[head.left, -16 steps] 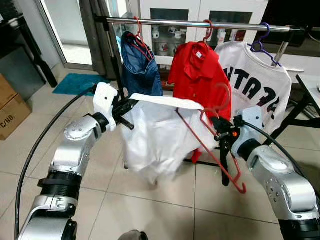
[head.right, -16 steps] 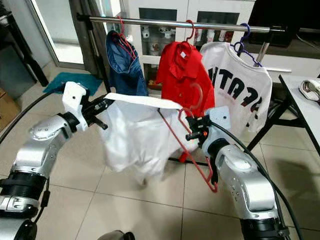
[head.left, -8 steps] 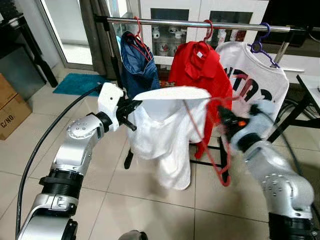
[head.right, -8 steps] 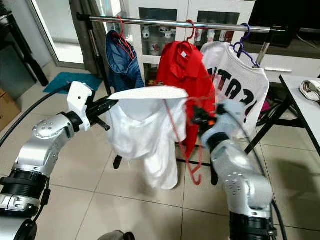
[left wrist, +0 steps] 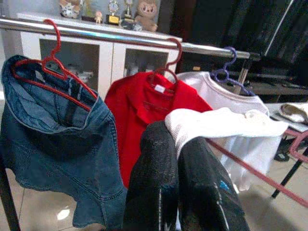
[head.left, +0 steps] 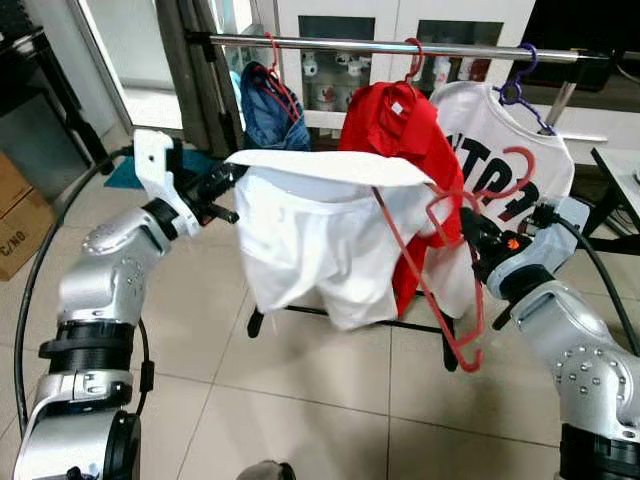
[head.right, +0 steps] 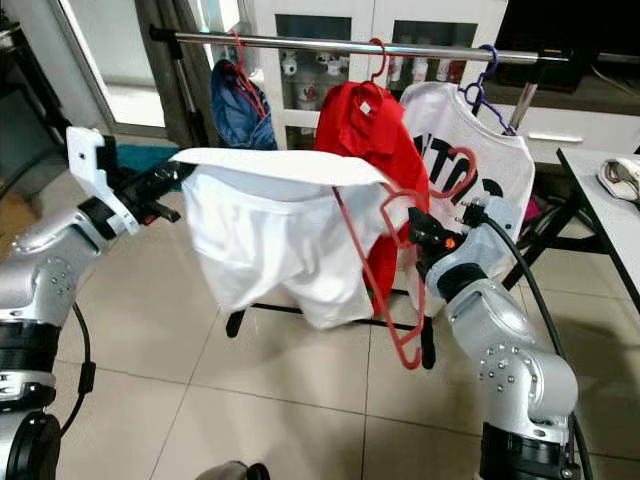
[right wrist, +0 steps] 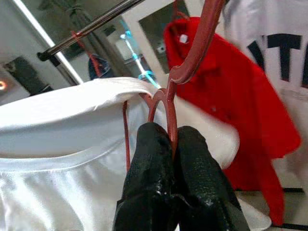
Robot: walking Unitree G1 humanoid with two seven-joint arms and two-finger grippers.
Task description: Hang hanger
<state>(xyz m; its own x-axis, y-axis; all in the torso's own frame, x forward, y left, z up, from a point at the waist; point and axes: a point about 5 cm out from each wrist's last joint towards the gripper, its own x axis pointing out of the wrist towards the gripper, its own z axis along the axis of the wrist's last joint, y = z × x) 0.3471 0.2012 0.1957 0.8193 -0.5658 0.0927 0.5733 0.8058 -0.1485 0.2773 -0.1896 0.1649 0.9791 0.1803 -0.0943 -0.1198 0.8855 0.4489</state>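
A white shirt (head.left: pixel 320 240) hangs stretched between my two grippers below the silver rail (head.left: pixel 400 45). My left gripper (head.left: pixel 228 178) is shut on the shirt's left shoulder edge; the wrist view shows the white cloth (left wrist: pixel 216 122) pinched between its fingers (left wrist: pixel 156 183). My right gripper (head.left: pixel 470 232) is shut on the neck of a red hanger (head.left: pixel 440 290), whose triangle is partly inside the shirt and whose lower corner dangles free. The hanger's hook (head.left: pixel 515 165) rises in front of the white printed shirt. In the right wrist view the fingers (right wrist: pixel 154 183) clamp the hanger stem (right wrist: pixel 171 125).
On the rail hang a denim garment (head.left: pixel 270 115) on a red hanger, a red shirt (head.left: pixel 405 135) and a white printed shirt (head.left: pixel 510 160) on a purple hanger. A gap lies on the rail between denim and red shirt. Cardboard box (head.left: pixel 20 225) at left, table edge (head.left: pixel 620 180) at right.
My left arm has risen a little, lifting the white shirt. The right gripper has risen with the hanger, lifting its hook higher in front of the printed shirt.
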